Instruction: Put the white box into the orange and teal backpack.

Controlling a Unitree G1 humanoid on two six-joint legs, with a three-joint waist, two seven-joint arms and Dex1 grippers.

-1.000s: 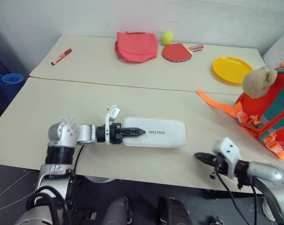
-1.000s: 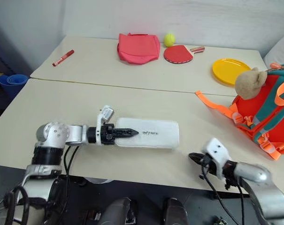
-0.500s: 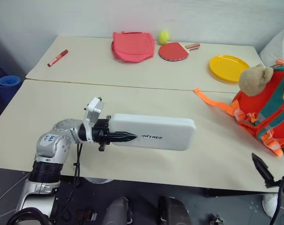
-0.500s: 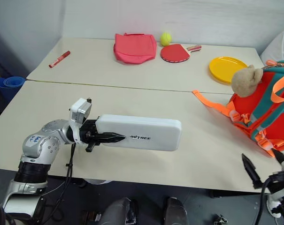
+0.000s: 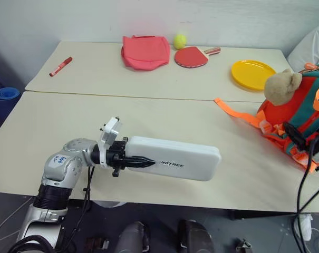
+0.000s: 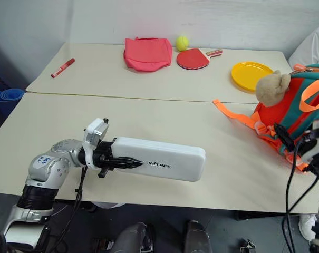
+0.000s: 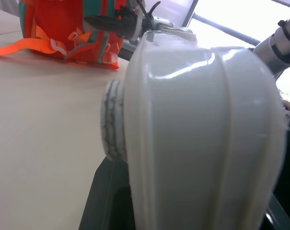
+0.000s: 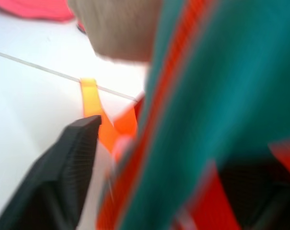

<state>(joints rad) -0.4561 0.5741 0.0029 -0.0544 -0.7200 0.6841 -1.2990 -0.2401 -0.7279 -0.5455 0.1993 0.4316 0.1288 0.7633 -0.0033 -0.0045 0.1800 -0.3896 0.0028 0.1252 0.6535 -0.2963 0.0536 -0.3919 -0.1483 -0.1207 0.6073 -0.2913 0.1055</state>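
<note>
The white box [image 5: 172, 158] is a flat, long case of smooth glossy plastic with rounded corners and small grey lettering. It is held off the tabletop [image 5: 164, 113], lying roughly level with its free end pointing toward the orange and teal backpack [image 5: 296, 118]. The left gripper [image 5: 128, 159] has its 2 black jaws clenched on the box's end farthest from the backpack.

The backpack sits at the tabletop's edge, well apart from the box: soft bright fabric, teal trim, loose webbing straps trailing toward the box, and a tan plush bear [image 5: 280, 86] on top. The right gripper [image 6: 288, 141] is right against the backpack's front; its jaws look parted around a strap or fabric, but whether they grip anything I cannot tell.

The step in hand looks like carrying the box over while the other arm readies the backpack. Next, the opening must be held wide and the box fed in end first.
</note>
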